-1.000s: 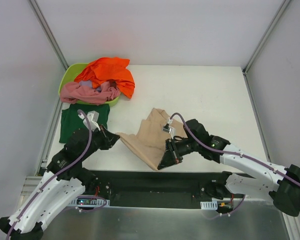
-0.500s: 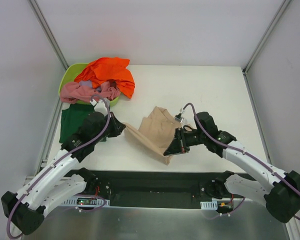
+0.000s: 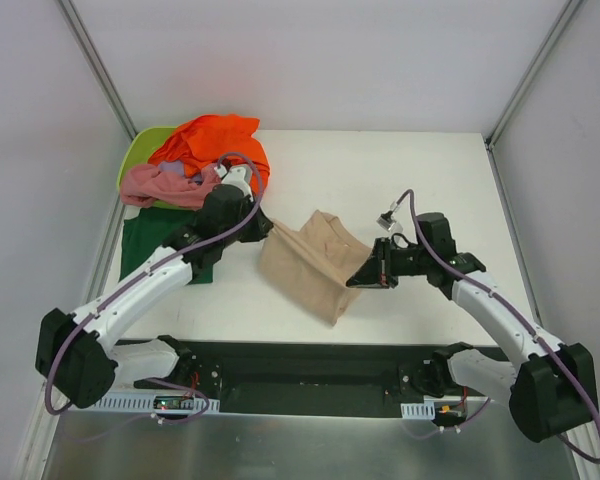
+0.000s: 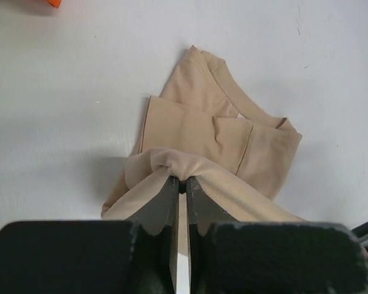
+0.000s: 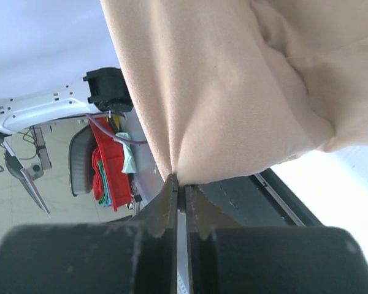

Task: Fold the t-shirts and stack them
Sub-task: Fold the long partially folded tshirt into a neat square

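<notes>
A beige t-shirt hangs partly lifted over the middle of the table, held at two edges. My left gripper is shut on its left edge, the cloth bunched at the tips. My right gripper is shut on its right edge, with the beige t-shirt draping above the pinch. A dark green t-shirt lies flat at the left. An orange t-shirt and a pink t-shirt are piled on the tub.
A lime-green tub stands at the back left under the orange and pink shirts. Metal frame posts rise at both back corners. A black rail runs along the near table edge.
Both grippers have carried the beige t-shirt away from the near edge toward the back. The left arm stretched far forward to the right, and the right gripper moved rightward and back.
</notes>
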You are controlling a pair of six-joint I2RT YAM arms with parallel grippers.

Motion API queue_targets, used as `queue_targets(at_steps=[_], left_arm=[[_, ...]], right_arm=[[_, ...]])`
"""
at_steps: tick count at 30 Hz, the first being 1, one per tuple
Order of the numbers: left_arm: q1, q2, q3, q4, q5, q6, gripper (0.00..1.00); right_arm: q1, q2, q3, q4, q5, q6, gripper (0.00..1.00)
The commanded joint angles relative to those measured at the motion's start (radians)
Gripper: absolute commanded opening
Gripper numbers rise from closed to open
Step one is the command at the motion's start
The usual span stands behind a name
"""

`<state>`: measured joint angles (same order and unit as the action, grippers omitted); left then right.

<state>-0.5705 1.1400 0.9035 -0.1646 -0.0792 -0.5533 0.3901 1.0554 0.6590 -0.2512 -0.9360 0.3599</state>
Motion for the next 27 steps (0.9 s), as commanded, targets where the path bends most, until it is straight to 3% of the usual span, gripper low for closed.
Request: queue_targets(at_steps=[1, 9, 18, 27], left_arm=[[0.024, 0.078, 0.101, 0.112, -0.140, 0.065, 0.00], [0.024, 0.292, 0.253, 0.119, -0.120, 0.087, 0.00], [0.024, 0.546, 0.451, 0.119, -0.047, 0.102, 0.00], [0.024, 0.776, 0.597, 0.106, -0.001, 0.118, 0.00]], right_arm=[[-0.066, 0.023, 0.028, -0.109, -0.096, -0.075, 0.01], [-0.183, 0.103, 0.022, -0.109, -0.083, -0.125, 0.01], [-0.284, 0.178, -0.012, -0.085, 0.141, -0.154, 0.01], [-0.332, 0.327, -0.016, 0.027, 0.227, -0.110, 0.01]])
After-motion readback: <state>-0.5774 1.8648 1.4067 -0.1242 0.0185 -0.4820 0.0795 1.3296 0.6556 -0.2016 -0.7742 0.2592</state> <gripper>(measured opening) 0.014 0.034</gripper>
